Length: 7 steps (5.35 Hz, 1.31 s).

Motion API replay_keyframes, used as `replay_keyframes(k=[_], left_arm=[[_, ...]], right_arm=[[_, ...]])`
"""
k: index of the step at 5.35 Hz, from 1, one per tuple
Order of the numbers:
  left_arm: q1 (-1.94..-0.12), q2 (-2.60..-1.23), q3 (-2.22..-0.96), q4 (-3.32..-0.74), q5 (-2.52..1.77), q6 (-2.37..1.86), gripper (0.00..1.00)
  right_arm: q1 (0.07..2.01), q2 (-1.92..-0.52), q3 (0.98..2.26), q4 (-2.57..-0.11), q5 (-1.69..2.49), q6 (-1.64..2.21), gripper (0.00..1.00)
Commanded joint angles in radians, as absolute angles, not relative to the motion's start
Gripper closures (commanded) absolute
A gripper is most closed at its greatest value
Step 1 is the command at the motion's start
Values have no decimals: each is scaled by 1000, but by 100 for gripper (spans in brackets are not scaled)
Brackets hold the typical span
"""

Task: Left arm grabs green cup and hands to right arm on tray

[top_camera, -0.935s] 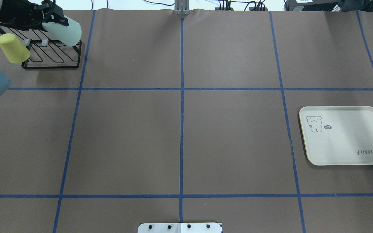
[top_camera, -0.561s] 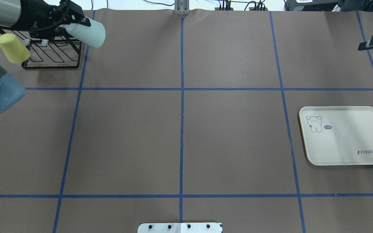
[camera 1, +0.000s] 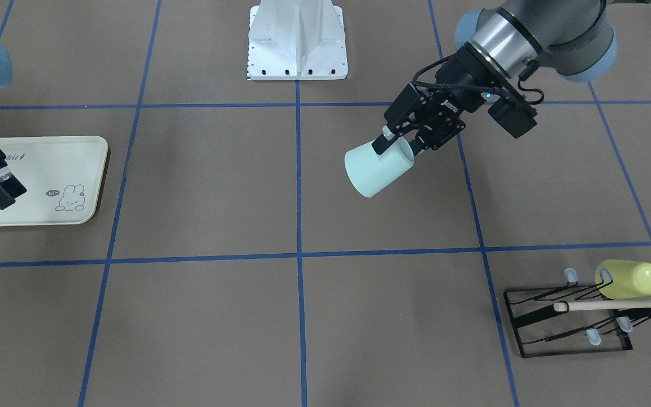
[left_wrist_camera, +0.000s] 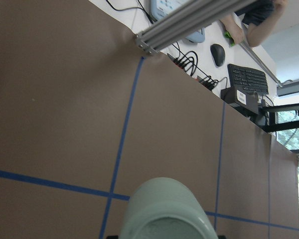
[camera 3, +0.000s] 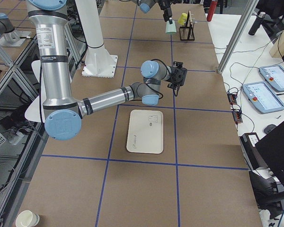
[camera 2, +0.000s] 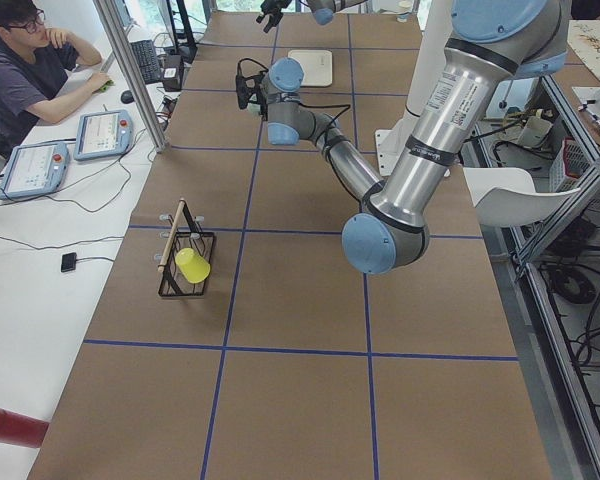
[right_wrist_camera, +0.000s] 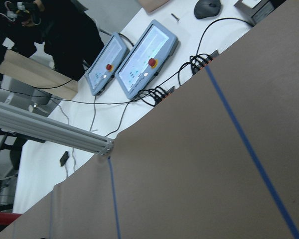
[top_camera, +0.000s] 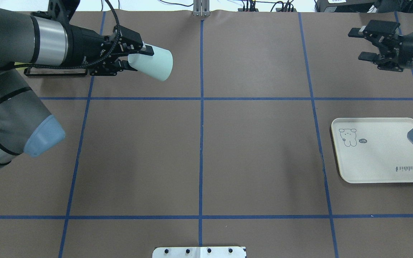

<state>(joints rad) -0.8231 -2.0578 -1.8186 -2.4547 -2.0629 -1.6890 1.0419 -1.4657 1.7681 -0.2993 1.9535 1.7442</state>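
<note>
The left arm (top_camera: 13,39) is a silver-grey jointed tube with light-blue plastic joint caps (top_camera: 45,136) and a black braided cable (top_camera: 66,66) at the wrist. Its black two-finger left gripper (top_camera: 137,58) carries white lettering, too small to read. The right arm (camera 3: 106,98) and black right gripper (top_camera: 362,44) look identical. The white metal base plate (camera 1: 297,39) has dark screws (camera 1: 286,72).

The table (top_camera: 256,150) is covered in brown paper, marked into large squares by blue tape lines (top_camera: 201,143). Along one long side stands a white desk (camera 2: 30,300) (cables trail across it) carrying two touch panels (camera 2: 37,167), a keyboard (left_wrist_camera: 246,79) and a mouse (left_wrist_camera: 218,54). An aluminium post (camera 2: 130,70) rises at the table's edge. The light is bright and even, and shadows are soft.
</note>
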Motion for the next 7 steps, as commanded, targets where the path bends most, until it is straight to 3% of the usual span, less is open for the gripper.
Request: replay_keyframes(k=[1,4,6,7], left_arm=[[-756,-2106,-1813,-2549,-2071,-1700,97],[-727,-2193,-1812,-2566,-2158,-1832,99],[-727,-2217,-1812,-2656,-2207,-1925,99],[-726,-2239,-1809,-2705,-2206,-2003,99]], right_arm=[[935,-1384,1738,-61,1951,1810,3],[862,-1274,1703,232,1948,1968,5],[815,-1247,1588,514,1939,1971,5],[789,-1243,1600,521,1913,1971,5]])
